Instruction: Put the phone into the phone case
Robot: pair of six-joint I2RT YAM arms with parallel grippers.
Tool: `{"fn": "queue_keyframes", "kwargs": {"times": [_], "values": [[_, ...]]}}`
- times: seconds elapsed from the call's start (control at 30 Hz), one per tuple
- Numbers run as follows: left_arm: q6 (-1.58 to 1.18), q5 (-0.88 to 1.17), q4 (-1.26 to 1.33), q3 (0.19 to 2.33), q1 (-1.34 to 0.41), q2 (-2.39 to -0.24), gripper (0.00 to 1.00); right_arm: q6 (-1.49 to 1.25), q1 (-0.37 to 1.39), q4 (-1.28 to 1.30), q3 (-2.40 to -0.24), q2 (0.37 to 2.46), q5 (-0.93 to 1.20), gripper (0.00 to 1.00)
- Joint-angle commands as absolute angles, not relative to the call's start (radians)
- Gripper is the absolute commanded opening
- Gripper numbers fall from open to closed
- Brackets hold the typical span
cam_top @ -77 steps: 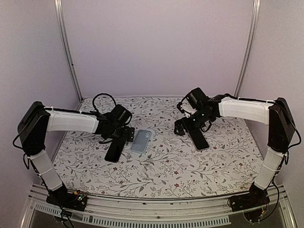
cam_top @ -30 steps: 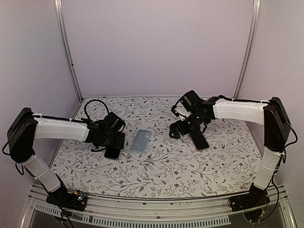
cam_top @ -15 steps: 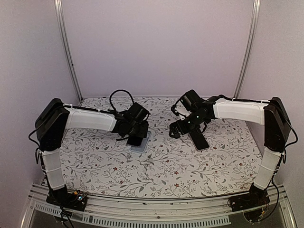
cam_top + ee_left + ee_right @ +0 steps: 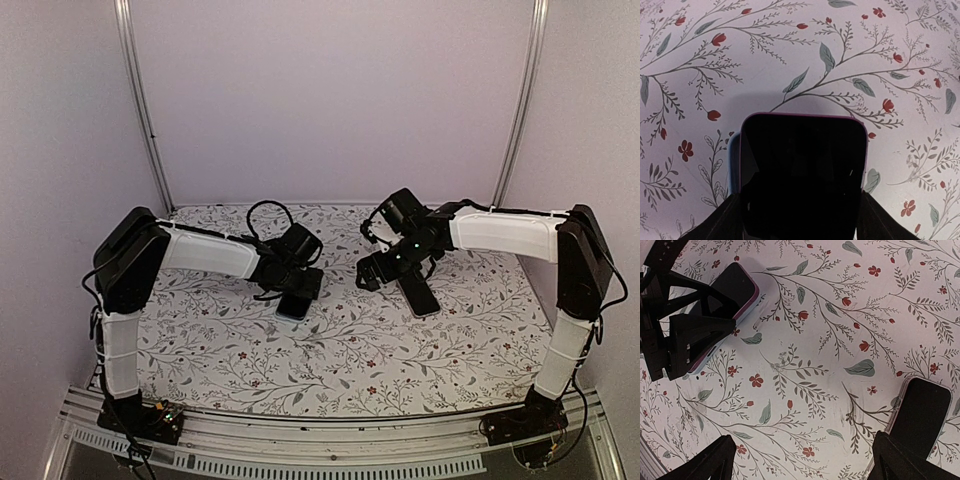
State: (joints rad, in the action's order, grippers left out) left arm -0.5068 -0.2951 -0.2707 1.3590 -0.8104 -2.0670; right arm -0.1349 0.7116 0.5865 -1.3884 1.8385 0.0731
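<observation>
My left gripper (image 4: pixel 800 215) is shut on the phone (image 4: pixel 801 170), a black slab with a pink-purple rim, gripped by its long sides. The phone sits right over the phone case (image 4: pixel 732 162), of which only a blue-grey strip shows along the phone's left side. From above, the left gripper (image 4: pixel 298 284) and phone (image 4: pixel 293 304) are at the table's middle, covering the case. In the right wrist view the held phone (image 4: pixel 735 287) is at the top left. My right gripper (image 4: pixel 805 460) hangs open over bare cloth, just right of centre (image 4: pixel 372 272).
A second dark phone in a clear case (image 4: pixel 421 296) lies flat right of centre, below my right gripper's finger (image 4: pixel 920 415). The floral tablecloth (image 4: pixel 330 360) covers the table. Metal posts (image 4: pixel 140 110) stand at the back corners.
My left gripper has carried the phone from the left side rightward and now holds it over the phone case. The right arm has barely moved.
</observation>
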Motion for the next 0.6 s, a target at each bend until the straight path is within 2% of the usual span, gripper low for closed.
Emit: {"fn": "queue_keyframes", "kwargs": {"times": [0.0, 0.27, 0.37, 0.4, 0.47, 0.5, 0.53, 0.57], "values": [[-0.527, -0.273, -0.271, 1.360, -0.805, -2.051, 0.00, -0.135, 0.712, 0.586, -1.391, 1.806, 0.066, 0.99], [-0.535, -0.304, -0.307, 1.358, -0.811, -2.043, 0.00, -0.133, 0.712, 0.586, -1.391, 1.802, 0.067, 0.99], [-0.548, -0.330, -0.336, 1.369, -0.812, -2.052, 0.03, -0.131, 0.712, 0.586, -1.389, 1.801, 0.069, 0.99], [-0.548, -0.335, -0.336, 1.370, -0.814, -2.051, 0.07, -0.131, 0.712, 0.586, -1.389, 1.801, 0.069, 0.99], [-0.547, -0.339, -0.335, 1.370, -0.816, -2.051, 0.23, -0.129, 0.713, 0.586, -1.387, 1.801, 0.068, 0.99], [-0.547, -0.338, -0.333, 1.369, -0.817, -2.051, 0.35, -0.128, 0.713, 0.586, -1.388, 1.800, 0.068, 0.99], [-0.542, -0.335, -0.331, 1.368, -0.818, -2.051, 0.55, -0.128, 0.713, 0.586, -1.388, 1.799, 0.069, 0.99], [-0.542, -0.335, -0.331, 1.370, -0.819, -2.051, 0.67, -0.129, 0.712, 0.586, -1.388, 1.799, 0.068, 0.99]]}}
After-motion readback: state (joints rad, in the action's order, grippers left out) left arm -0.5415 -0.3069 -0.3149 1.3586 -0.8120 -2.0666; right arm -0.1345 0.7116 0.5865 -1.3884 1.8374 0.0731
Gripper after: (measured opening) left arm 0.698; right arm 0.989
